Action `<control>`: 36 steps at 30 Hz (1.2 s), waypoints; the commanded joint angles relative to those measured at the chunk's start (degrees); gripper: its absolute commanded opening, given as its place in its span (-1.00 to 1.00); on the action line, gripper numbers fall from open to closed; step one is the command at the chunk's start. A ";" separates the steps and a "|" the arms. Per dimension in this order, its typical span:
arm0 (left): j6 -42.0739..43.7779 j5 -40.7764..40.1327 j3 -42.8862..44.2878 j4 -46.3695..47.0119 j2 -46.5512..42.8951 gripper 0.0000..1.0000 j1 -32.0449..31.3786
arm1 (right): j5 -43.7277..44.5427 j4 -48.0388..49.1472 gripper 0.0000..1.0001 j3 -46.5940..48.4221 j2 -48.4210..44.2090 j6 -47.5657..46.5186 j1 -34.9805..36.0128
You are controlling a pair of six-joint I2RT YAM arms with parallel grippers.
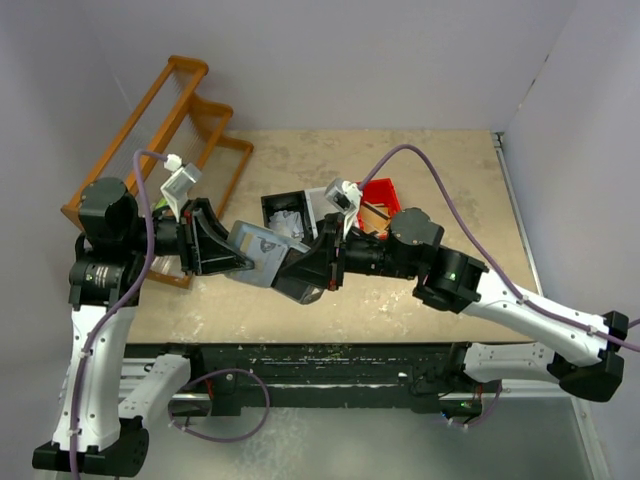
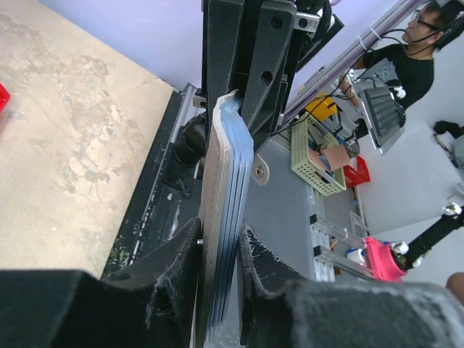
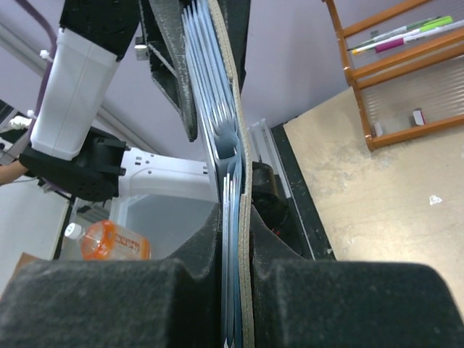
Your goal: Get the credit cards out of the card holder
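The slate-grey card holder (image 1: pixel 262 248) hangs above the table's front middle, held between both grippers. My left gripper (image 1: pixel 238 258) is shut on its left end. My right gripper (image 1: pixel 303 262) is shut on its right end. In the left wrist view the holder (image 2: pixel 226 188) is edge-on between my fingers (image 2: pixel 181 254), showing a stack of blue-grey leaves. In the right wrist view the holder's paler cover (image 3: pixel 245 167) and leaves are pinched between my fingers (image 3: pixel 279 254). Thin whitish credit card edges (image 3: pixel 227 217) show among the leaves.
A black bin (image 1: pixel 285 212) with pale items and a red bin (image 1: pixel 380 193) stand behind the grippers. An orange-brown wooden rack (image 1: pixel 175 130) stands at the back left; it also shows in the right wrist view (image 3: pixel 391 72), holding pens. The table's front edge (image 1: pixel 330 345) is just below.
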 commanded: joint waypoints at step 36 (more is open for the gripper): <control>13.78 -0.47 -0.34 -13.18 2.15 -0.41 0.14 | -14.16 9.73 -1.00 0.56 2.77 4.70 -5.98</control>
